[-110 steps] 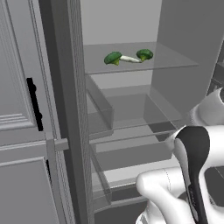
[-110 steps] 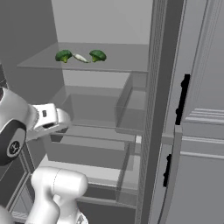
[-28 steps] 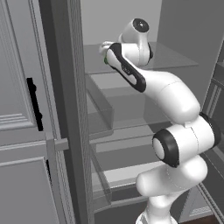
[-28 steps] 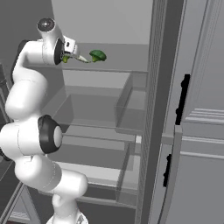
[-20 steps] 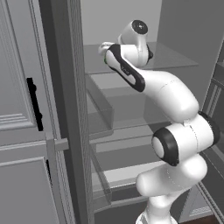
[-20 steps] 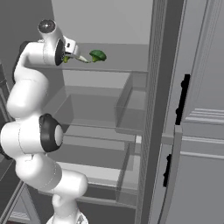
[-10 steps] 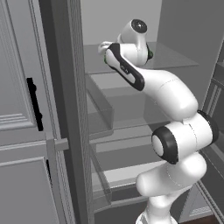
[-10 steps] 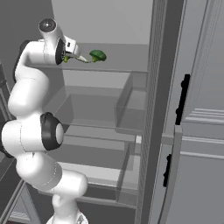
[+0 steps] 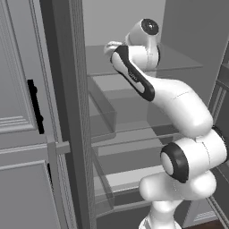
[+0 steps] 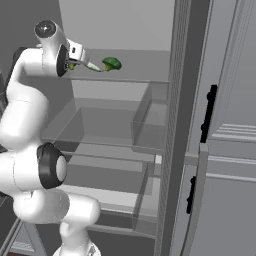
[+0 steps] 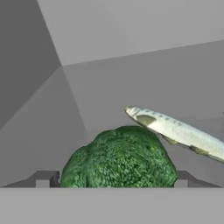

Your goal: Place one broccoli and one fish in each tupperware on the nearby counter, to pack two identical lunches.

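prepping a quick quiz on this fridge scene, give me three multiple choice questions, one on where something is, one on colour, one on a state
1. Where does the broccoli sit in the hand view?
A. between the gripper's two finger tips
B. far off by the back wall
C. on top of the fish

2. What colour is the fish?
A. bright orange
B. pale silvery white
C. dark blue

3. How do the gripper's jaws stand?
A. shut tight with nothing between
B. wide apart, either side of the broccoli
C. shut on the fish

Answers:
1. A, the green head fills the space between the tips at the bottom of the hand view.
2. B, its long body is pale and silvery.
3. B, the tips stand far apart, flanking the broccoli.
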